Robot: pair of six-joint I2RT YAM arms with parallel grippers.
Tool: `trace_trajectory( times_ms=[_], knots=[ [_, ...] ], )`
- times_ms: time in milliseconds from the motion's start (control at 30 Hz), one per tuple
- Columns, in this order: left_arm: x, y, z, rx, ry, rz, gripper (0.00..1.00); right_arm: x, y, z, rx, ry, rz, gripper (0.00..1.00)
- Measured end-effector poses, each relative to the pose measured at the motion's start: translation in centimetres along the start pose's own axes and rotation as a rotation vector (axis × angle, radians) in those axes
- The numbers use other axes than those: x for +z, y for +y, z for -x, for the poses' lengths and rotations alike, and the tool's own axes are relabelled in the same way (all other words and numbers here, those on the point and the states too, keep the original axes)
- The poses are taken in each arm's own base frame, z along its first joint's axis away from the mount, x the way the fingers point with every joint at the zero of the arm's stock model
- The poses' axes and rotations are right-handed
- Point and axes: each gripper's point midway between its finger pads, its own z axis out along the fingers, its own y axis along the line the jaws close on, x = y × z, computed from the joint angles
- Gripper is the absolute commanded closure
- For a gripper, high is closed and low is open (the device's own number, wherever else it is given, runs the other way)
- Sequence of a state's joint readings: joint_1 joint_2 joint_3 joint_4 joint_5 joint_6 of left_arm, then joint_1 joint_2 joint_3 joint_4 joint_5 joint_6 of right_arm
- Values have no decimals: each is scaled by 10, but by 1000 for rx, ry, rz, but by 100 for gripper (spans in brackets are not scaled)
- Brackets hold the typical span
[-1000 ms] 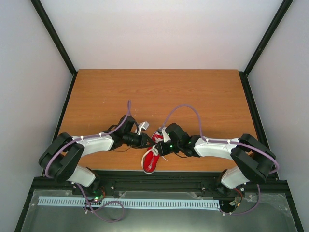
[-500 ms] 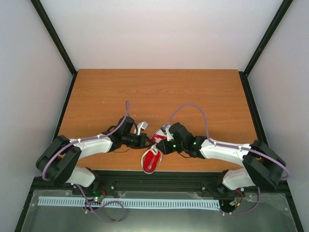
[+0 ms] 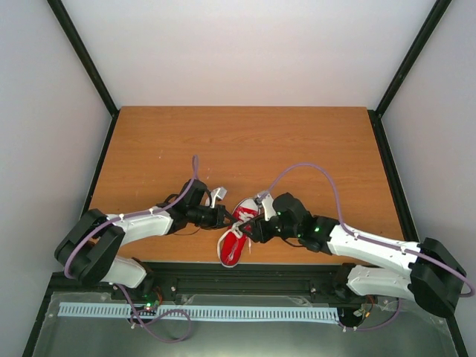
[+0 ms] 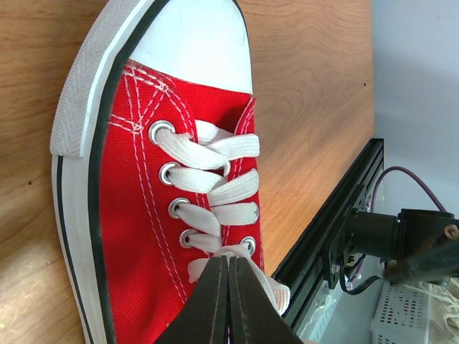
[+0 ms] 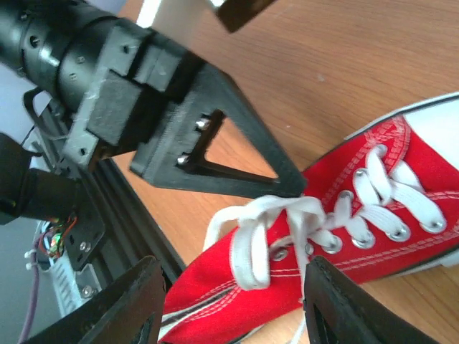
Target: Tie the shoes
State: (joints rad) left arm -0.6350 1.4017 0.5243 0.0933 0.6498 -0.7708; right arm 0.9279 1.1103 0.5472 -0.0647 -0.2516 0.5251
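Top external view first: the right fingers (image 3: 253, 227) have just sprung apart from a tight pinch to roughly half spread. That arm has lifted its gripper a little, and the fingers now straddle the small red canvas sneaker (image 3: 236, 232) with its white rubber sole and hold nothing. On the other side the left fingers (image 4: 228, 276) have snapped fully together. The left wrist shot shows them pressed blade to blade, with a strand of the white laces (image 4: 215, 190) apparently caught at their tips by the top eyelets. My read is a hand-over: the left pins the lace while the right is freed to go for the other end. The knot looks under way but not finished, and a loose loop flops over the tongue in the right wrist view. The sneaker lies on the wooden table (image 3: 297, 149), toe toward the far wall, heel just beside the black frame rail (image 3: 297, 269) at the near edge. It's tight there, and any pull toward the arms' bases risks dragging the heel onto the rail. Beyond the toe and to both sides bare wood runs on, so pulls are best sent outward and away.
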Motion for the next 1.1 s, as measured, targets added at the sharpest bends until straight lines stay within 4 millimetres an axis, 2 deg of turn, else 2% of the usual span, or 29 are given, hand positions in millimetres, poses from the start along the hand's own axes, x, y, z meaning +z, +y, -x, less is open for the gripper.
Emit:
trace_trajectory(
  times_ms=[167,267,367,400,467,500,533,733,1100],
  knots=[
    [0,0,0,-2,-1,0,99,9,14,-4,-59,34,32,51],
    [0,0,0,-3,-2,1,99,23,14,-12,-78,85,24,53],
    [0,0,0,-4,-2,2,99,34,11,-23,-92,130,6,58],
    [0,0,0,-4,-2,2,99,36,10,-25,-97,139,0,64],
    [0,0,0,-4,-3,2,99,40,7,-26,-105,150,-17,85],
    [0,0,0,-4,-3,2,99,41,4,-25,-101,151,-35,93],
    [0,1,1,-4,-4,4,99,42,4,-24,-111,150,-41,97],
    [-2,8,5,-15,-29,39,99,41,0,-23,-110,147,-69,97],
    [-5,18,10,-37,-52,77,99,23,-5,-47,-63,179,-55,97]
  ],
)
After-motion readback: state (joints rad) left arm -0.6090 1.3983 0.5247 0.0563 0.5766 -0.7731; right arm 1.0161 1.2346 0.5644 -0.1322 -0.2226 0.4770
